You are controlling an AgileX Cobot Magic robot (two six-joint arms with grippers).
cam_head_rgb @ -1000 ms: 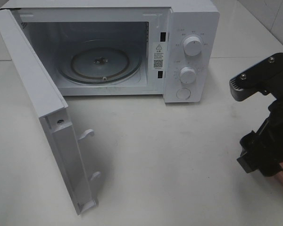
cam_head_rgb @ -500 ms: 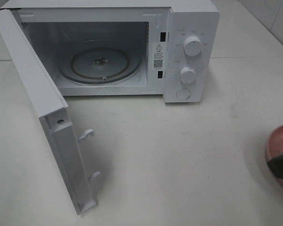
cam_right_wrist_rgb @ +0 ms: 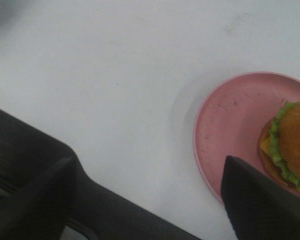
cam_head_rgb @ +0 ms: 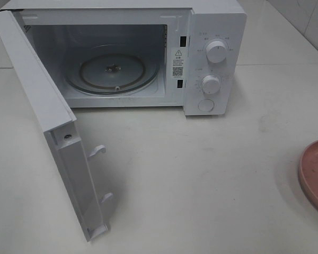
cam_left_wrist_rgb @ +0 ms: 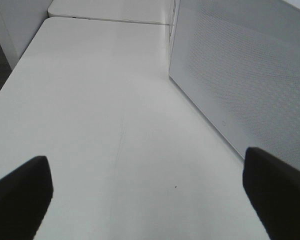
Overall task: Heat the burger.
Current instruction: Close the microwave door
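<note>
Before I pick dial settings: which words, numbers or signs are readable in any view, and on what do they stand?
No text is legible in any view.
Sticker on the white microwave oven's front frame beside the cavity: a warning triangle sign shows; print and code square too small to read.
Markings around the upper white round dial and lower white round dial: too small and faint to read.

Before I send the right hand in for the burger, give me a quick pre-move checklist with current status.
1. Microwave door swung wide open: ok.
2. Turntable bare, ready for food: ok.
3. Burger sitting on the pink plate: ok.
4. Right hand open, nothing between its fingers: ok.
5. Right hand lined up over the burger: not ok, burger sits off to one finger's side.
6. Left hand open, holding nothing, beside the microwave: ok.
</note>
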